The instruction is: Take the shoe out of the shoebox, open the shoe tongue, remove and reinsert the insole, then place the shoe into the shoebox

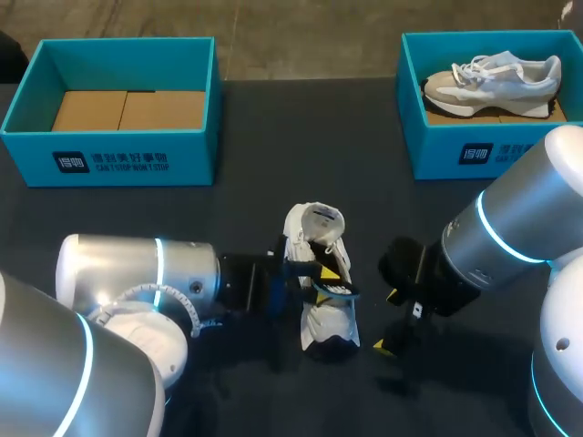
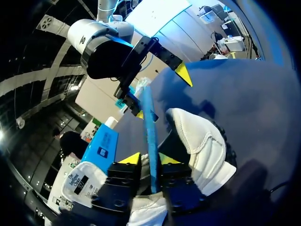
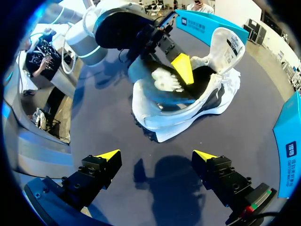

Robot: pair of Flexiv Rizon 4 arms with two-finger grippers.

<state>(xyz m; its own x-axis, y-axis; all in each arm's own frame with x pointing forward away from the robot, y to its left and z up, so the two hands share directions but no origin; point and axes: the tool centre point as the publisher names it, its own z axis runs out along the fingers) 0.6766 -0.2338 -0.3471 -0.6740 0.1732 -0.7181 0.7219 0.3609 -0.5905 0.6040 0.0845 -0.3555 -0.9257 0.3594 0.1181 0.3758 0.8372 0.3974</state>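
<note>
White shoe [image 1: 321, 320] on table [image 1: 273, 137], midway along robot-side edge; left gripper [image 2: 150, 162] slightly open around blue insole [image 2: 148, 122] at shoe opening; right gripper [image 3: 157, 155] spread wide, empty, just beside shoe.

Both arms low, reaching inward. The left hand [image 2: 149, 158] is slightly open around the insole [image 2: 148, 122]; the right hand [image 3: 157, 155] has fingers spread wide.

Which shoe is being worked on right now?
On the dark table, look in front of the two blue boxes, at the middle. The white shoe lies on the tabletop, its blue insole between the left gripper's fingers; the other shoe sits inside the right box.
</note>
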